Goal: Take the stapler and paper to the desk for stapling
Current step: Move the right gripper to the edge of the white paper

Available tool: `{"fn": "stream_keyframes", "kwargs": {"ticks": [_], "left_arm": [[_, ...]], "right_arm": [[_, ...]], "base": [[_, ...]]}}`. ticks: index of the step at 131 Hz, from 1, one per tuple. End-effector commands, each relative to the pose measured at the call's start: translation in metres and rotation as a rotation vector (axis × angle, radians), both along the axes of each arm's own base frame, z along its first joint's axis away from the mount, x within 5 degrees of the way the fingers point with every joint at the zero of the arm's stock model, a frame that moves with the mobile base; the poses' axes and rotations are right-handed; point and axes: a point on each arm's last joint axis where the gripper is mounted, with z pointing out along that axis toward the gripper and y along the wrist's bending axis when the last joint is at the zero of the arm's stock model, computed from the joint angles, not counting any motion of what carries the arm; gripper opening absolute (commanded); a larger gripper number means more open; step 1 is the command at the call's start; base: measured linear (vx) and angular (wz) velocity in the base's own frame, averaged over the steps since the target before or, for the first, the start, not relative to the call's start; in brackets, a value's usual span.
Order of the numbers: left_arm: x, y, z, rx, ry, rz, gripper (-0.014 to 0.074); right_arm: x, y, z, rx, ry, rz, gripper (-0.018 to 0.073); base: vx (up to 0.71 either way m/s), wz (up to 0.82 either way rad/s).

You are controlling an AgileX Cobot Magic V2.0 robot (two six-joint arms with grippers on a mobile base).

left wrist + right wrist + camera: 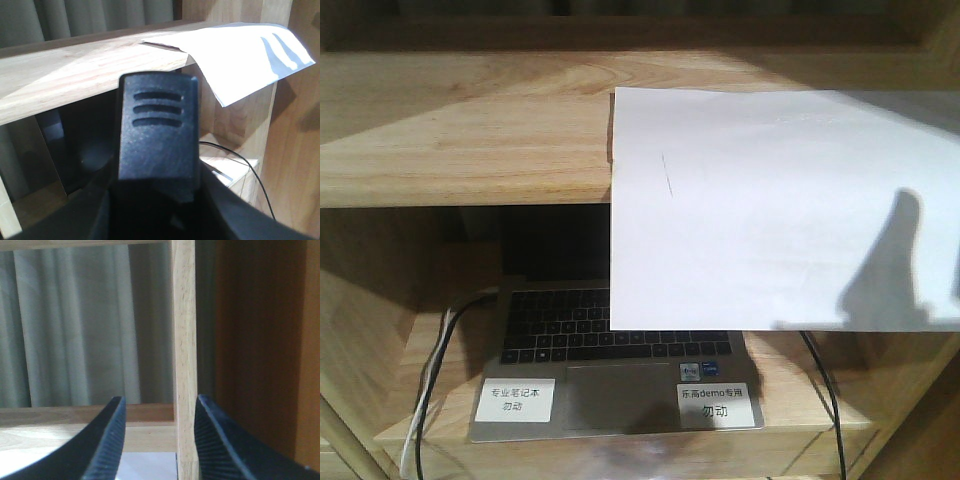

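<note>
Black stapler [157, 135] seemingly pinched in left fingers [240, 215]. Over paper [780, 210] overhanging shelf [460, 130], right fingers [107, 445] spread. Step: paper pickup. Next: lower, pinch overhanging edge.

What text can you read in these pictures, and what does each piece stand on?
"专业笔记本 勿动": left label, on the laptop.
"乐高demo专用 勿动": right label, also on the laptop.
Stickers above the right label: too small to read.
Keys: legends too small to read.
Paper: a faint line only, no words.
</note>
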Motion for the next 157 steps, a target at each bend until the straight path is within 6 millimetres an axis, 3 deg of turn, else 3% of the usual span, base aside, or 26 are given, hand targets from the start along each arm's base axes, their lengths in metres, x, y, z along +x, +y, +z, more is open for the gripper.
{"fn": "stream_keyframes", "kwargs": {"ticks": [1,26,55,65,87,125,141,157], "left_arm": [[0.002,0.0,0.016,-0.077,-0.088,0.008,-0.0006],[0.002,0.0,0.016,-0.077,-0.088,0.008,-0.0006],[0.002,0.0,0.016,-0.077,-0.088,0.008,-0.0006],[0.002,0.0,0.016,-0.077,-0.088,0.008,-0.0006],[0.002,0.0,0.016,-0.077,-0.088,0.008,-0.0006],[0.002,0.0,0.016,-0.077,-0.088,0.008,-0.0006],[0.002,0.0,0.016,-0.077,-0.088,0.008,-0.0006],[0.002,0.0,0.016,-0.077,-0.088,0.008,-0.0006]], "right_arm": [[-0.001,0.0,0.014,0.0,-0.092,-0.007,0.0309],[-0.001,0.0,0.014,0.001,-0.092,-0.007,0.0378],[-0.001,-0.001,0.015,0.001,-0.099,-0.008,0.0662],[-0.001,-0.001,0.015,0.004,-0.102,-0.011,0.0718],[-0.002,-0.003,0.016,0.132,-0.109,-0.009,0.0721],[-0.002,-0.007,0.014,0.802,-0.138,0.116,0.0686],[0.002,-0.005,-0.004,0.976,-0.165,0.197,0.0669],[0.0,-0.003,-0.026,1.032,-0.183,0.243,0.0652]], "base": [[0.0,0.0],[0.0,0.0],[0.0,0.0],[0.0,0.0],[0.0,0.0],[0.0,0.0],[0.0,0.0],[0.0,0.0]]}}
